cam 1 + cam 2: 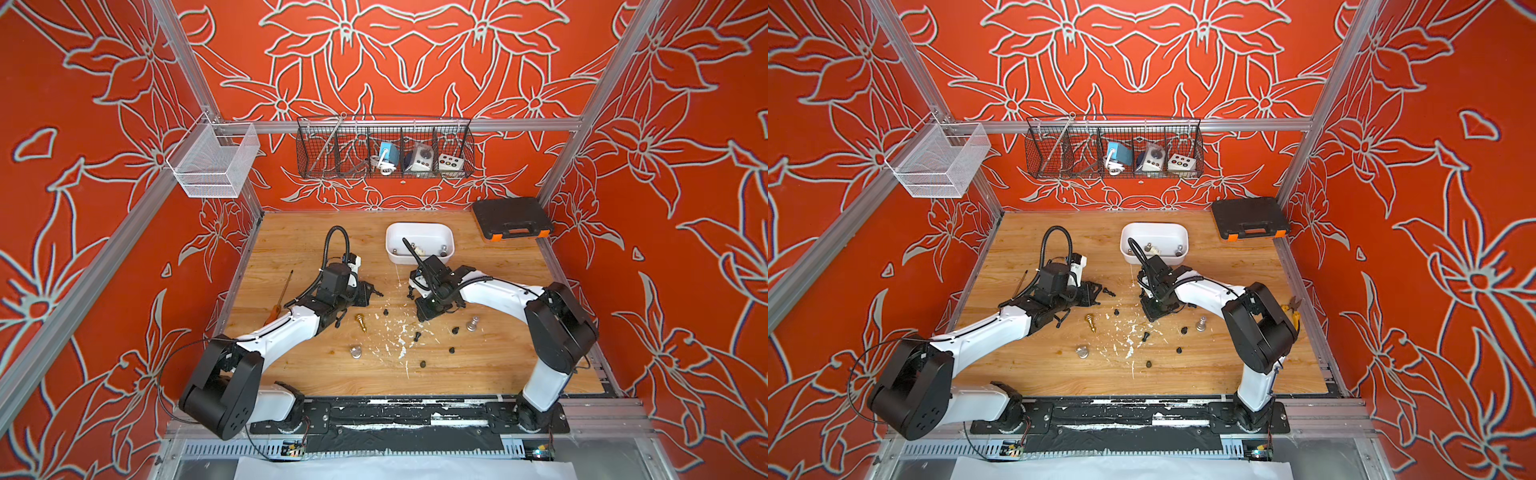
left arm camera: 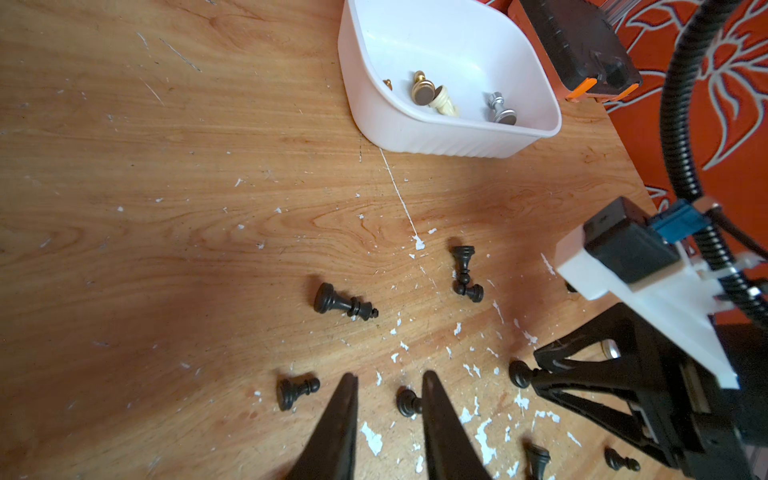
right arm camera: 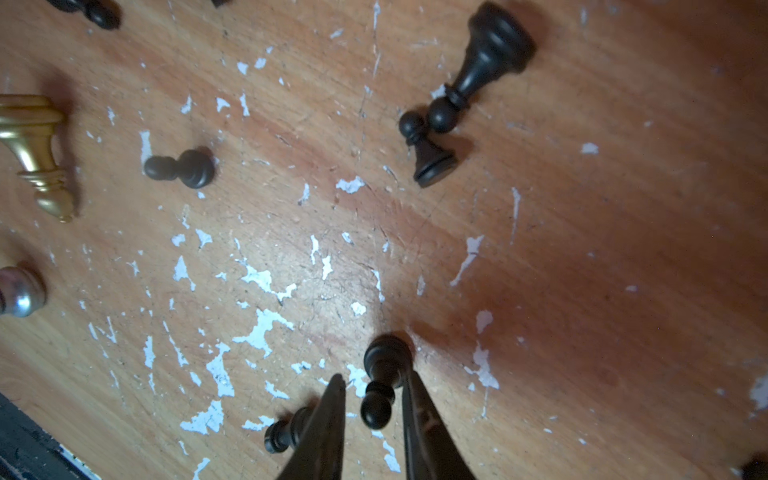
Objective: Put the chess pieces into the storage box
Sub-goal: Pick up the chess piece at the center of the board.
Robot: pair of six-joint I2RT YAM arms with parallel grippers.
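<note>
The white storage box [image 1: 391, 245] [image 2: 436, 137] stands at the back middle of the wooden table, holding a gold piece [image 2: 422, 89], a cream piece [image 2: 444, 102] and a silver piece [image 2: 500, 110]. Loose chess pieces lie in front of it: a gold one [image 1: 360, 322], two silver ones [image 1: 356, 352] [image 1: 473, 323] and several small black ones [image 1: 417, 336]. My right gripper [image 3: 374, 384] is low over the table, jaws apart around a standing black pawn [image 3: 386, 357] that touches one finger. My left gripper [image 2: 388, 384] is part open above the table.
An orange-handled screwdriver [image 1: 282, 297] lies beside the left arm. A black case with orange latches [image 1: 513, 218] sits at the back right, and yellow-handled pliers [image 1: 1292, 309] lie by the right edge. Wire baskets [image 1: 384, 147] hang on the back wall. Two black pieces [image 3: 469, 83] touch heads.
</note>
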